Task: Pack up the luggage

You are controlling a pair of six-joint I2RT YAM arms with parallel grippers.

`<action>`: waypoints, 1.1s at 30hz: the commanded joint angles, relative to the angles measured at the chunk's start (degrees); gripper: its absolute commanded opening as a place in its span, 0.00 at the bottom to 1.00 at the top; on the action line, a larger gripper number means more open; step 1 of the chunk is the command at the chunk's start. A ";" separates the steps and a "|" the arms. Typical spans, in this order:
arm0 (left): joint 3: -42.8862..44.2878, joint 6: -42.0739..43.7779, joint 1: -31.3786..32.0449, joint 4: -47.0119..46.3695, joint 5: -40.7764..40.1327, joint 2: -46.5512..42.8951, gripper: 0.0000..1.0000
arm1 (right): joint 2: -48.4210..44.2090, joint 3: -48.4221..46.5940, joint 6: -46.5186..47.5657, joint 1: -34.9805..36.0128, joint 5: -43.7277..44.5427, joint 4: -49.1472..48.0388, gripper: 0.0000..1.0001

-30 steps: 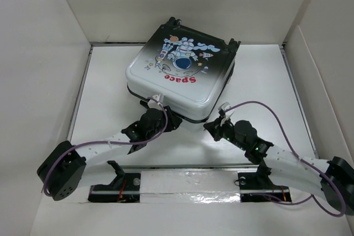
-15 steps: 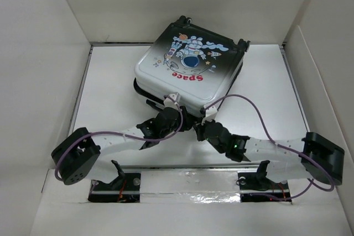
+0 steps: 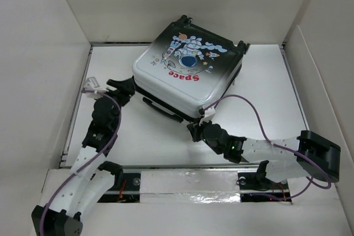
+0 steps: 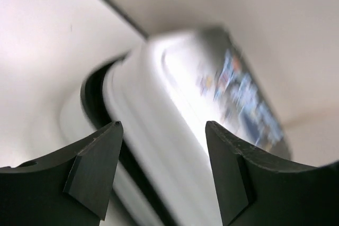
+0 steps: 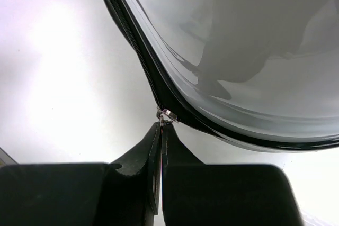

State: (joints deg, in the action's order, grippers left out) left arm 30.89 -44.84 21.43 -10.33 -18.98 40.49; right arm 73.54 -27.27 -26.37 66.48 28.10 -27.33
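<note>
White table point(image 3: 276, 81): my left end effector point(image 4: 162, 130) has withdrawn from the suitcase point(image 3: 188, 75), spread apart; right end effector point(image 5: 160, 130) clamps the zipper pull point(image 5: 165, 114), ready for closing.

red "Space" print on the luggage point(image 3: 185, 78) lid

Looking like a lab test cell: white board walls point(image 3: 182, 4) boxing in table point(image 3: 265, 92), foil-taped mounting rail point(image 3: 188, 183) w/ purple cables point(image 3: 260, 117).
</note>
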 commanded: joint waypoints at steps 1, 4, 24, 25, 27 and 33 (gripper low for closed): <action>7.58 -4.89 -8.81 -1.62 1.92 3.71 0.61 | -0.67 -2.00 -0.70 1.90 -7.44 -1.07 0.00; 13.21 -7.53 -20.23 -4.52 8.75 11.60 0.61 | -1.90 -1.13 -0.17 1.29 -8.14 -1.76 0.00; 19.65 -7.19 -18.02 -11.20 27.51 52.06 0.49 | -9.99 -1.12 4.40 -0.38 -13.50 5.62 0.00; 18.86 -7.02 -16.61 -11.64 26.38 51.71 0.49 | -9.82 -1.56 4.48 -0.38 -14.12 6.32 0.00; 14.40 -8.07 -12.22 -15.83 25.84 50.40 0.49 | -8.77 -2.35 4.92 -0.38 -14.91 6.33 0.00; 3.13 -12.45 1.57 -27.18 22.85 48.10 0.49 | -1.75 -7.26 4.75 -0.38 -17.28 4.92 0.00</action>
State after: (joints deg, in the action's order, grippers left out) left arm 38.94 -56.10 10.44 -34.94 -8.88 89.56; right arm 68.75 -28.91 -21.10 64.58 20.05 -17.85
